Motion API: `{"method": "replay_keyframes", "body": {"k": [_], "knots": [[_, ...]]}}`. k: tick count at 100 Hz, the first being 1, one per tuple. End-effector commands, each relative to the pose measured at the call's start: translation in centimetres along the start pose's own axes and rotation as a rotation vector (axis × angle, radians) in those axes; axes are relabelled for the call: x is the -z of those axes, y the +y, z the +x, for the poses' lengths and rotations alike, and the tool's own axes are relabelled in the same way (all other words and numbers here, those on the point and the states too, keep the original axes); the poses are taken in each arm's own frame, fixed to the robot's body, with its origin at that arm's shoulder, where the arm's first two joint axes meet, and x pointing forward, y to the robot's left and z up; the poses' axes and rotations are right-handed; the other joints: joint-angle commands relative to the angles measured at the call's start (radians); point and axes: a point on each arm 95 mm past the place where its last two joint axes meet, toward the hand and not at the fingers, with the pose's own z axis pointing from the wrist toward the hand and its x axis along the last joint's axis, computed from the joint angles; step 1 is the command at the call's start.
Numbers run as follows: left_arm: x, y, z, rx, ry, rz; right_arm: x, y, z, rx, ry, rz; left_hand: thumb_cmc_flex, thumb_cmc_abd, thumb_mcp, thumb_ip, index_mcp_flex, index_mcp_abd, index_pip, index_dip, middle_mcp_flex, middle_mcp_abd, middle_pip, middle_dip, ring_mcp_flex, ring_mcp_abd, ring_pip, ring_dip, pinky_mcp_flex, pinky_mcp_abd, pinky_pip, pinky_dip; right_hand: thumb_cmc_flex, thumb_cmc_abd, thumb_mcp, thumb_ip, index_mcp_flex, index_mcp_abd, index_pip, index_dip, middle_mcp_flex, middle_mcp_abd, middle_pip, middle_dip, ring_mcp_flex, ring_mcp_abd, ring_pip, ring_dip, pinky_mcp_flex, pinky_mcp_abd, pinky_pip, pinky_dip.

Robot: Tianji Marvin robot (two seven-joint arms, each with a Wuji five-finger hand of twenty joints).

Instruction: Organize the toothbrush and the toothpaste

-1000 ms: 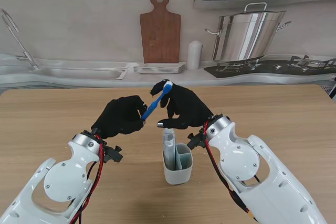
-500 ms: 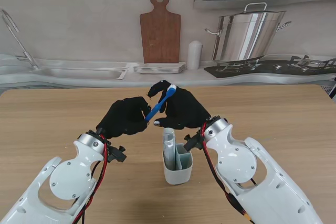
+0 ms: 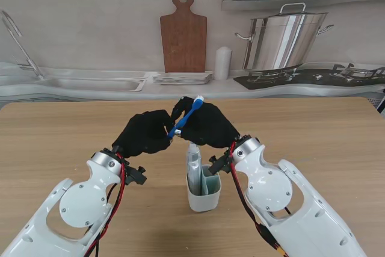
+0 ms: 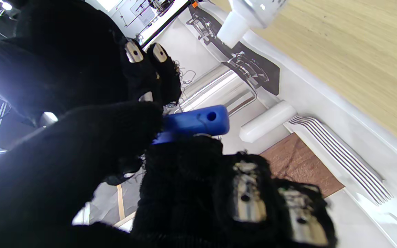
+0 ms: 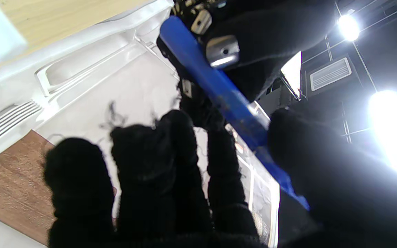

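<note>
Stand view shows you both robot hands meeting above the bench, sharing the blue toothbrush. Your left robot hand pinches the handle's lower end; your right robot hand closes its fingers on the shaft, probably so it can take over the grip. Its head tilts up, away from you. Nearer to you, the white holder cup already keeps the toothpaste tube upright.

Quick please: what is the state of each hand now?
Left hand: closed on the toothbrush.
Right hand: also closed on the toothbrush.
</note>
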Motion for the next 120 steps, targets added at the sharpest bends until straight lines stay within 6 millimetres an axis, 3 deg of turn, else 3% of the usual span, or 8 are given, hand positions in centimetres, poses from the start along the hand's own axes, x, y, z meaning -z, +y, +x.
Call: {"method": "replay_keyframes", "body": {"k": [1, 12, 65, 94, 120], "knots": [[-0.07, 0.19, 0.33, 0.008, 0.006, -0.015, 0.15, -0.54, 0.11, -0.012, -0.005, 0.011, 0.056, 0.025, 0.095, 0.002, 0.091, -0.039, 0.05, 0.018, 0.048, 0.069, 0.022, -0.023, 0.022, 0.05, 0.061, -0.01, 0.038, -0.028, 0.181, -0.008, 0.045, -0.018, 0.026, -0.058, 0.026, -0.038, 0.048, -0.02, 0.028, -0.026, 0.001, 0.004, 0.019, -0.022, 0.022, 0.015, 0.013, 0.003, 0.032, -0.004], [-0.1, 0.24, 0.2, 0.008, 0.003, -0.018, 0.16, -0.49, 0.12, -0.018, -0.005, 0.006, 0.056, 0.027, 0.094, 0.001, 0.091, -0.04, 0.05, 0.018, 0.048, 0.069, 0.022, -0.023, 0.022, 0.05, 0.061, -0.01, 0.037, -0.029, 0.18, -0.008, 0.085, -0.036, 0.03, -0.089, 0.032, -0.059, 0.087, -0.037, 0.041, -0.026, 0.004, -0.008, 0.019, -0.021, 0.037, 0.022, 0.021, 0.006, 0.036, -0.005], [-0.2, 0.32, 0.05, -0.002, -0.011, -0.033, 0.0, -0.45, 0.28, -0.027, 0.009, -0.011, 0.057, 0.027, 0.095, -0.002, 0.09, -0.039, 0.05, 0.02, 0.046, 0.07, 0.022, -0.022, 0.022, 0.05, 0.061, -0.01, 0.037, -0.029, 0.18, -0.008, 0.161, -0.072, 0.052, -0.109, 0.087, -0.137, 0.161, -0.038, 0.082, -0.038, 0.017, -0.024, 0.021, -0.038, 0.085, 0.041, 0.053, -0.001, 0.047, -0.008], [-0.39, 0.57, -0.15, -0.008, -0.009, -0.044, -0.02, -0.52, 0.38, -0.03, 0.025, -0.009, 0.056, 0.027, 0.096, -0.003, 0.089, -0.042, 0.049, 0.02, 0.046, 0.069, 0.022, -0.021, 0.022, 0.05, 0.061, -0.01, 0.037, -0.029, 0.18, -0.009, 0.212, -0.103, 0.095, -0.092, 0.119, -0.184, 0.207, -0.016, 0.098, -0.04, 0.048, -0.011, 0.022, -0.065, 0.129, 0.065, 0.068, -0.021, 0.052, -0.013], [-0.65, 0.77, -0.19, -0.009, -0.006, -0.05, -0.02, -0.3, 0.36, -0.048, 0.037, -0.005, 0.054, 0.026, 0.094, -0.007, 0.088, -0.044, 0.048, 0.02, 0.045, 0.068, 0.022, -0.021, 0.022, 0.048, 0.06, -0.01, 0.036, -0.03, 0.179, -0.009, 0.235, -0.17, 0.177, -0.045, 0.149, -0.204, 0.223, 0.103, 0.113, -0.019, 0.114, 0.034, 0.024, -0.141, 0.2, 0.112, 0.109, -0.068, 0.027, 0.007]]}}
